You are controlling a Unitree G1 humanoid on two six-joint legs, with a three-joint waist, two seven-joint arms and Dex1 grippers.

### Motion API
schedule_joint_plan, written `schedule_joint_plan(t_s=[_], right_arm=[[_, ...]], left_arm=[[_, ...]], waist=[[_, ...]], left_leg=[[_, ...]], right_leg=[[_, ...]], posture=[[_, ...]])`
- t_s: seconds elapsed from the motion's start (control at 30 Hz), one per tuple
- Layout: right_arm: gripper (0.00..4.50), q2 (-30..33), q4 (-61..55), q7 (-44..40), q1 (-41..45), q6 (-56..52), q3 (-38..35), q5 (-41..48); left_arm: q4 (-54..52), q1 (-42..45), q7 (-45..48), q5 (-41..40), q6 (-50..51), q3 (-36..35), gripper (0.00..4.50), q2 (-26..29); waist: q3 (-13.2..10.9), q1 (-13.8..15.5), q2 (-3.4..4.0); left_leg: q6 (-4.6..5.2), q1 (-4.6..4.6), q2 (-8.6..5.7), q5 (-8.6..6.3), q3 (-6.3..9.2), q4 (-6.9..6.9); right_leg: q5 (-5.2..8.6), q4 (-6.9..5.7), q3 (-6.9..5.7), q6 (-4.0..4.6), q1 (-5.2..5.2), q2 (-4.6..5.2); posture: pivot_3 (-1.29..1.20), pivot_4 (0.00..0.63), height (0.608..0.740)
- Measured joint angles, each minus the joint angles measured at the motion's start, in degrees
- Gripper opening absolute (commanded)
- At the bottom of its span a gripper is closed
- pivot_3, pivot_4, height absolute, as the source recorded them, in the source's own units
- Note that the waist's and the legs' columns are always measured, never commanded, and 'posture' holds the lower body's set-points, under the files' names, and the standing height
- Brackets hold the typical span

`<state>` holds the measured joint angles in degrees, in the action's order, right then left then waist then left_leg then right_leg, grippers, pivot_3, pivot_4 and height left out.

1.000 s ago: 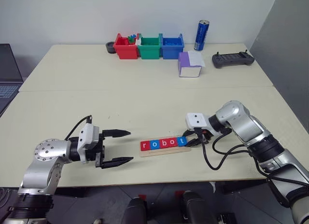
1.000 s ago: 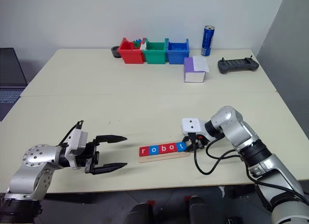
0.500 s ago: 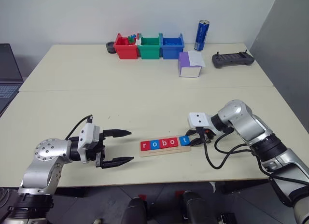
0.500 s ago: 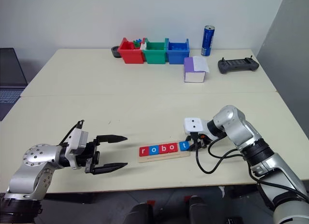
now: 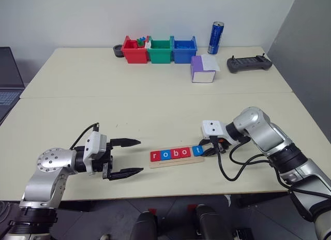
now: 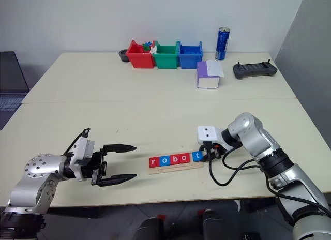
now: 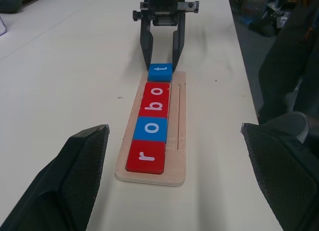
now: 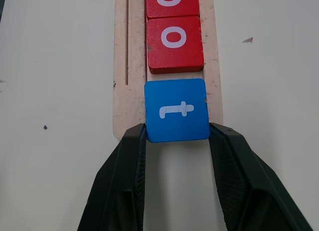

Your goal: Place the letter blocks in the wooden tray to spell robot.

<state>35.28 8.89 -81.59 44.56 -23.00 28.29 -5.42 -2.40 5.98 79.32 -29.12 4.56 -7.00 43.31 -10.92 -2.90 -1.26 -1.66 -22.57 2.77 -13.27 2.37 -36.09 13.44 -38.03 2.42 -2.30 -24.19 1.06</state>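
Observation:
The wooden tray (image 5: 176,162) lies near the table's front edge. On it sit the letter blocks in a row: red r (image 5: 154,156), blue o, red b (image 5: 176,154) and red o. The blue t (image 8: 177,110) lies at the tray's right end, overhanging it, a thin gap from the last o (image 8: 174,44). My right gripper (image 8: 178,133) is shut on the t, one finger against each side. My left gripper (image 5: 139,156) hovers open just left of the tray, pointing at it, holding nothing.
Red (image 5: 135,50), green (image 5: 160,50) and blue (image 5: 184,49) bins stand at the back, with a blue can (image 5: 215,37), a purple-and-white box (image 5: 204,70) and a black controller (image 5: 249,64) to their right. A laptop (image 5: 8,87) sits at the far left.

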Motion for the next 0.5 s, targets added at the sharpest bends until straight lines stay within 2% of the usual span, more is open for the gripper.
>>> schedule_joint_plan(t_s=[0.5], right_arm=[[1.47,-0.8,-0.7,0.5,0.9,-1.7,1.1,-0.8]], left_arm=[[-0.2,0.0,0.1,0.0,0.0,0.0,4.50,0.0]], waist=[[0.0,-0.2,-0.01]], left_leg=[[0.00,0.01,0.00,0.00,0.00,0.00]], right_leg=[[0.00,-0.01,0.00,0.00,0.00,0.00]], posture=[[0.00,0.150,0.740]])
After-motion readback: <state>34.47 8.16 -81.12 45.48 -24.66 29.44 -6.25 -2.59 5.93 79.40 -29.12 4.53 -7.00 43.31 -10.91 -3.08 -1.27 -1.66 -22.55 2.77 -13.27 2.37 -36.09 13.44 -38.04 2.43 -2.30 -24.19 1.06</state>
